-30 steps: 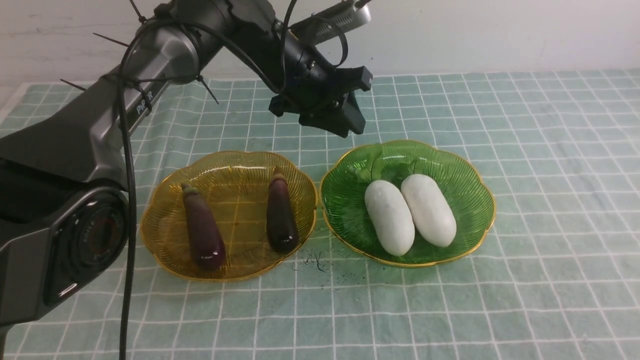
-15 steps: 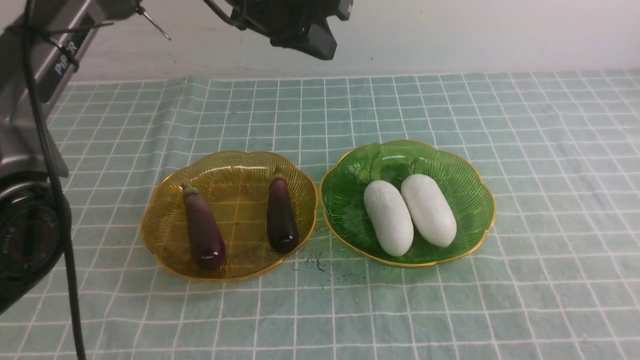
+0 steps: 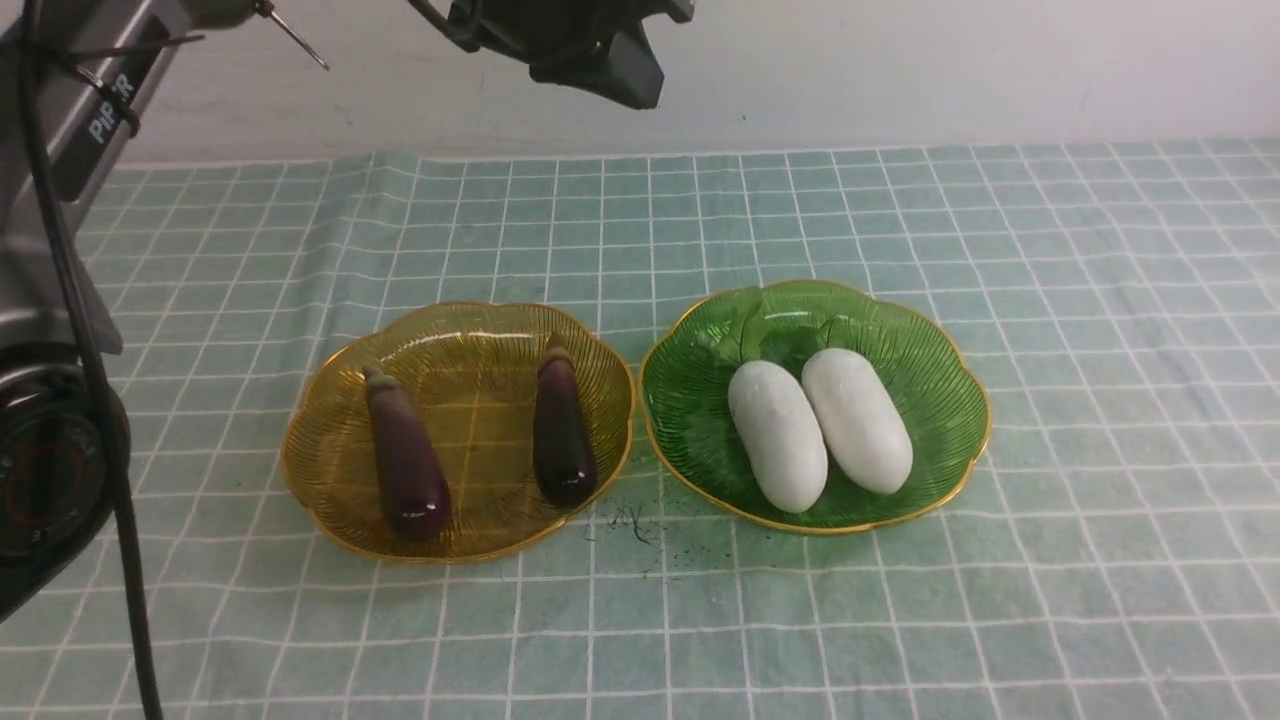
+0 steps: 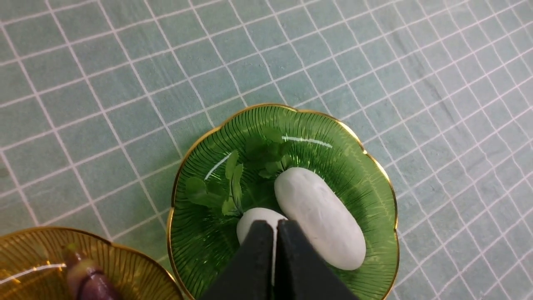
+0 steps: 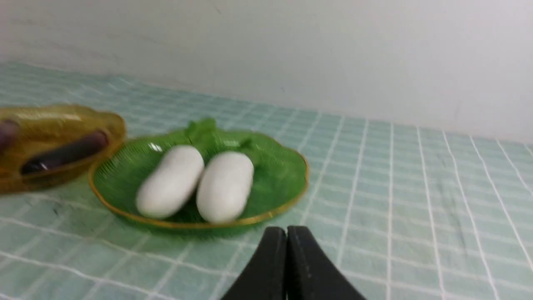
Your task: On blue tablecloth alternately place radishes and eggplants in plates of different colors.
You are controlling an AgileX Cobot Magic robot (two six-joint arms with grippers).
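Two white radishes [image 3: 779,435] [image 3: 857,419] lie side by side in the green plate [image 3: 930,350] on the blue tablecloth [image 3: 1100,300]. Two dark eggplants [image 3: 405,468] [image 3: 562,432] lie apart in the amber-yellow plate [image 3: 470,340] to its left. My left gripper [image 3: 610,70] is shut and empty, high above the cloth behind the plates. In the left wrist view its shut tips [image 4: 275,225] hang over the green plate [image 4: 362,175] and radishes [image 4: 318,216]. My right gripper [image 5: 286,231] is shut and empty, raised clear of the table; it does not show in the front view.
A white wall [image 3: 900,70] runs along the far edge of the cloth. Black specks [image 3: 630,520] mark the cloth in front of the plates. The left arm's links [image 3: 50,470] and cable show at the left edge.
My left gripper has risen from just behind the green plate to the top of the view and drifted slightly left. The plates, radishes and eggplants have not moved.
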